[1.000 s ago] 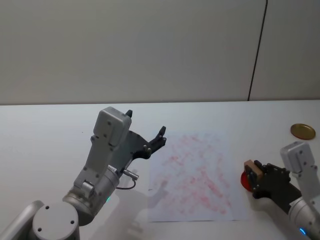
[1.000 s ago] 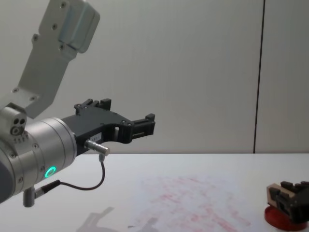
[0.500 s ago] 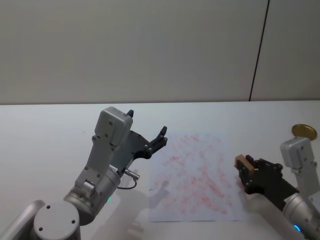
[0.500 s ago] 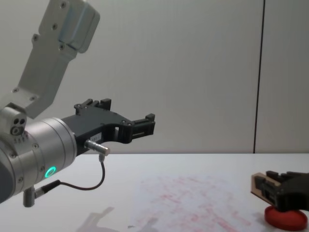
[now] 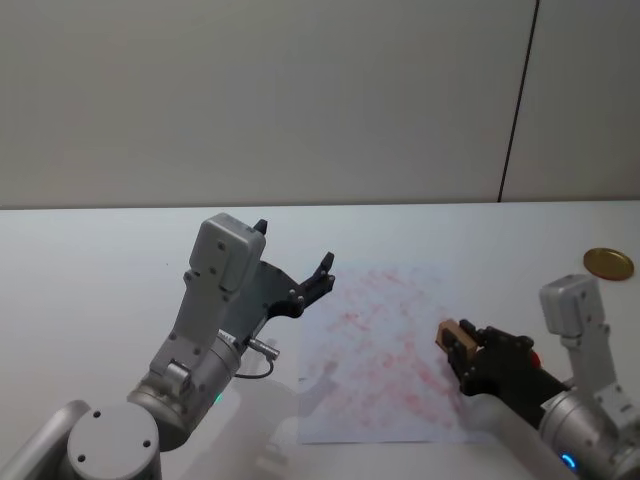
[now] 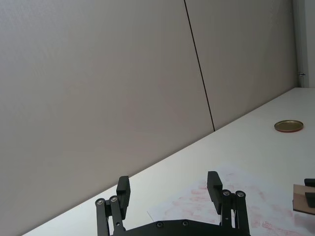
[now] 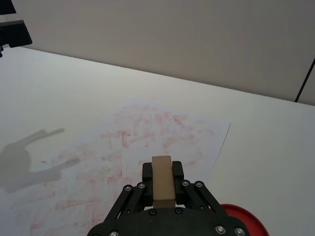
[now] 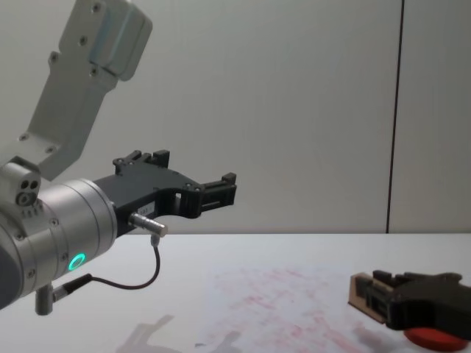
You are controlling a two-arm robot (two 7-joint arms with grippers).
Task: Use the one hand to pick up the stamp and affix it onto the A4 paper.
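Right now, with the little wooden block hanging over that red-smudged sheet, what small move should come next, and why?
Probably lower the right tool straight down. It is shut on the stamp, which hangs above the right part of the A4 paper with a visible gap beneath, so nothing is pressed yet. The left tool hangs open, raised at the left.

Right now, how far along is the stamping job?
Done: the stamp is picked up, clamped in the right gripper and off the red ink pad.
In hand: the right gripper holds it just above the right part of the paper; its shadow falls on the sheet.
Left: lower it, press and release.
The left gripper is idle, open and raised by the paper's left edge.
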